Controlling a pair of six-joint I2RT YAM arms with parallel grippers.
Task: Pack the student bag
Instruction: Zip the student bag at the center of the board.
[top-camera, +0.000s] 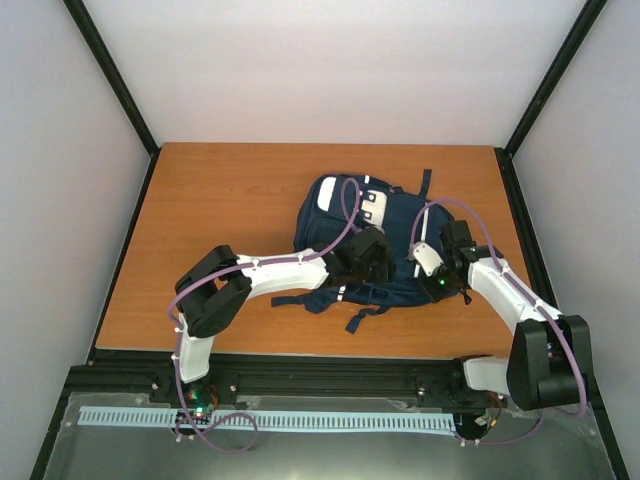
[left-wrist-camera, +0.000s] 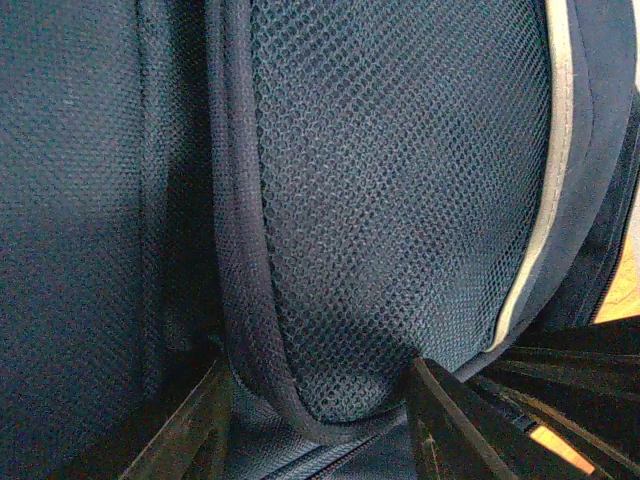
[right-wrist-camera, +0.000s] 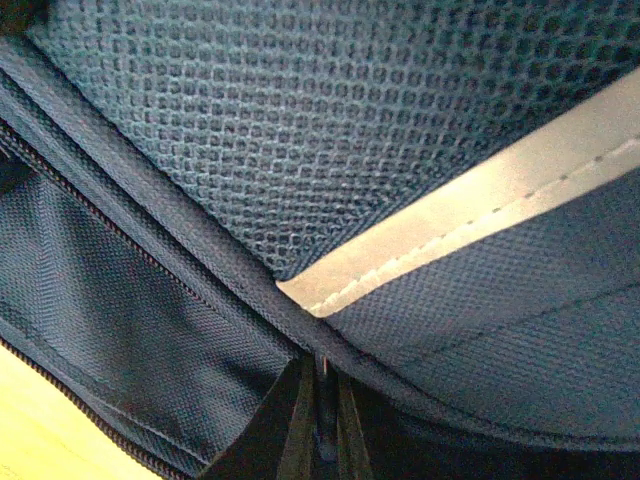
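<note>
The student bag (top-camera: 312, 222), navy with white patches, lies flat in the middle of the wooden table (top-camera: 220, 210). My left gripper (top-camera: 383, 262) rests on the bag's middle. In the left wrist view its fingers (left-wrist-camera: 450, 420) stand wide apart around a rounded, padded mesh part (left-wrist-camera: 390, 220) of the bag, so the left gripper (left-wrist-camera: 320, 420) is open, not shut on it. My right gripper (top-camera: 425, 278) is at the bag's right side. In the right wrist view the right gripper (right-wrist-camera: 322, 400) is shut on a thin tab (right-wrist-camera: 320, 365) at a zip seam, below a white stripe (right-wrist-camera: 470, 225).
Loose dark straps (top-camera: 362, 318) trail off the bag toward the near table edge, and another strap (top-camera: 424, 182) points away at the back. Grey walls with black posts (top-camera: 130, 100) enclose the table on three sides.
</note>
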